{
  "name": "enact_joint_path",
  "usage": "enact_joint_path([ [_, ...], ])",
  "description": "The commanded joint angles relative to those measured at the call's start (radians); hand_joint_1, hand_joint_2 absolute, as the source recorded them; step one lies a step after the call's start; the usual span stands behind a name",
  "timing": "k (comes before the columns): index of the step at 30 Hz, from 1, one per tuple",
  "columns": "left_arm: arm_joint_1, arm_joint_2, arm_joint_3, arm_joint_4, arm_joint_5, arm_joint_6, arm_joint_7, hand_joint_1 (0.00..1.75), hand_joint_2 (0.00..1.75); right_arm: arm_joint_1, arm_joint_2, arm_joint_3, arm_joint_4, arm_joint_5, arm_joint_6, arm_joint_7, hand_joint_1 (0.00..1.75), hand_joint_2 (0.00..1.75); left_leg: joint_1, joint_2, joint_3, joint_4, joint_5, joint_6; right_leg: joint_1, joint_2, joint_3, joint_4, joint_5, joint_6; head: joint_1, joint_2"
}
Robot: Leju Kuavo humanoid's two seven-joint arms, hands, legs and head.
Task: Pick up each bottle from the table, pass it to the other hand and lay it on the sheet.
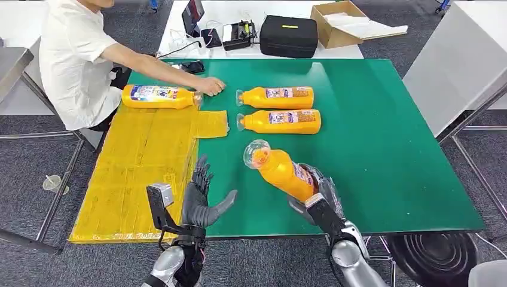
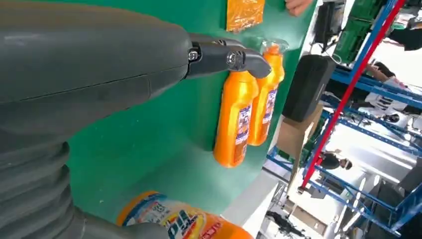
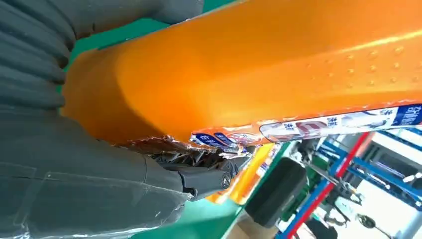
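My right hand (image 1: 317, 197) grips an orange bottle (image 1: 280, 169) by its lower body and holds it tilted above the green table (image 1: 382, 143), clear cap up and to the left; the same bottle (image 3: 278, 64) looms close in the right wrist view. My left hand (image 1: 203, 197) is open, fingers spread, just left of it at the sheet's edge. Two more orange bottles (image 1: 276, 97) (image 1: 280, 121) lie side by side further back on the table. A fourth bottle (image 1: 158, 96) lies on the yellow sheet (image 1: 137, 173), touched by a person's hand (image 1: 209, 86).
A person in a white shirt (image 1: 75, 54) sits at the table's far left corner. Behind the table stand a black case (image 1: 288, 36), a cardboard box (image 1: 341, 24) and electronics. A black round bin (image 1: 433, 257) sits on the floor at the right.
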Motion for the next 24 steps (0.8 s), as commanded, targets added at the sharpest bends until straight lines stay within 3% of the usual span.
enact_joint_path([
  [1, -0.016, 0.057, -0.066, -0.037, 0.043, -0.089, 0.038, 0.0, 1.75, -0.083, 0.053, 0.143, 0.142, 0.022, 0.025, 0.04, 1.75, 1.75, 0.001, 0.004, 0.003, 0.0, -0.001, -0.001, 0.002, 0.003, 0.002, -0.001, 0.0, -0.003, 0.0, 0.0],
  [5, -0.025, 0.052, -0.08, -0.047, -0.021, -0.061, 0.001, 0.0, 1.75, -0.135, 0.079, 0.161, 0.209, -0.021, 0.045, 0.081, 1.75, 1.75, 0.002, 0.007, 0.007, 0.001, -0.004, -0.001, 0.003, 0.004, 0.006, 0.0, -0.002, -0.007, 0.0, 0.0],
  [6, -0.025, 0.051, -0.08, -0.048, -0.021, -0.061, 0.001, 0.0, 1.75, -0.139, 0.079, 0.161, 0.211, -0.023, 0.047, 0.083, 1.75, 1.75, 0.0, 0.003, 0.001, -0.001, 0.0, 0.0, 0.001, 0.002, 0.001, 0.0, 0.0, -0.002, 0.0, 0.0],
  [24, -0.023, 0.053, -0.08, -0.048, -0.02, -0.061, 0.001, 0.0, 1.75, -0.139, 0.075, 0.161, 0.211, -0.024, 0.048, 0.084, 1.75, 1.75, 0.001, 0.003, 0.004, 0.001, -0.002, 0.0, 0.002, 0.001, 0.004, 0.0, -0.002, -0.005, 0.0, 0.0],
])
